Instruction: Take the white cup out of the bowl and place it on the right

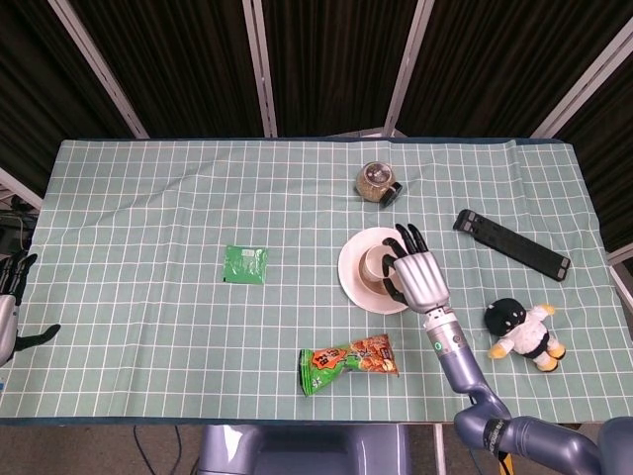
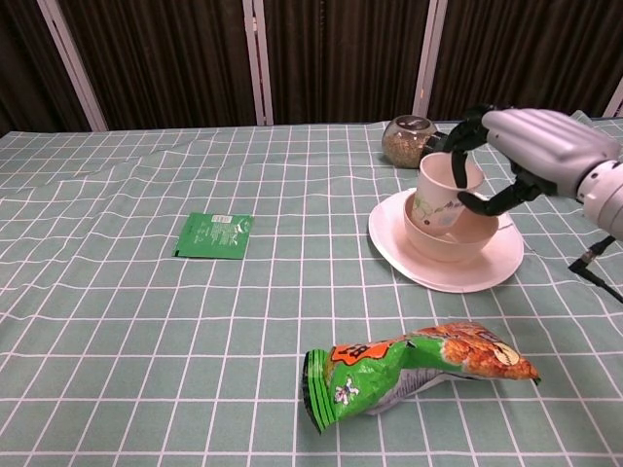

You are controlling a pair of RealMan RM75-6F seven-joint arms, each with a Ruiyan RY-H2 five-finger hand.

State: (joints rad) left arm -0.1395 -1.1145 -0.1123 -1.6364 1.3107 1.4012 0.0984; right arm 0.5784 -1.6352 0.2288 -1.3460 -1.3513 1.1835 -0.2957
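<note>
The white cup (image 2: 445, 190) is tilted and partly lifted out of the pink bowl (image 2: 453, 243), which stands on a pink plate (image 2: 399, 243). My right hand (image 2: 526, 151) grips the cup, fingers over its rim and thumb against its side. In the head view the right hand (image 1: 419, 277) covers the right part of the plate (image 1: 356, 282), and only a bit of the cup (image 1: 377, 265) shows. My left hand (image 1: 10, 297) hangs off the table's left edge, holding nothing, fingers apart.
A glass jar (image 2: 414, 141) lies behind the plate. A green snack bag (image 2: 414, 365) lies in front of it. A green packet (image 2: 214, 234) is on the left. To the right lie a black bar (image 1: 511, 243) and a plush doll (image 1: 522, 332).
</note>
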